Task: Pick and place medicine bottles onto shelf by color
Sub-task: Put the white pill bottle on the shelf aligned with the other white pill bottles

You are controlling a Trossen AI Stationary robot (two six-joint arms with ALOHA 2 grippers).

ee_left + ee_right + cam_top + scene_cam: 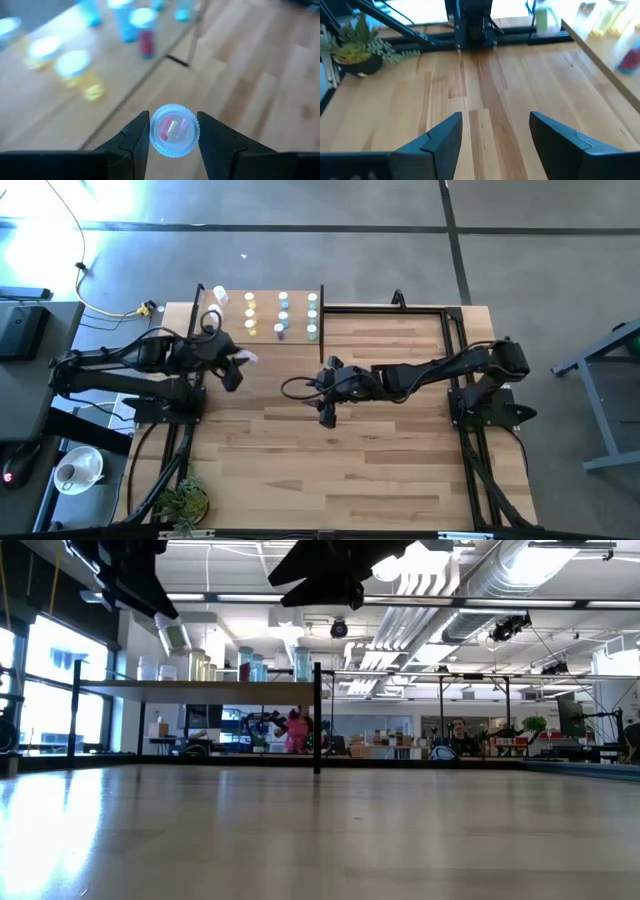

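Left gripper point(173, 131) clamps a small round bottle point(174, 130) between its fingers (ribbed pale cap, pink inside), the light-wood shelf point(60, 107) just ahead. Right gripper point(495, 131) gapes wide, empty, above smooth plank tabletop point(485, 95).

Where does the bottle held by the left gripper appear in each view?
High view: pink bottle, left of centre, beside the shelf.
Low view: upper left, at the fingertips.
Left wrist view: bottom centre, between the fingers.
Right wrist view: top, right of centre, near the shelf's edge.
Shared landmark: the shelf.
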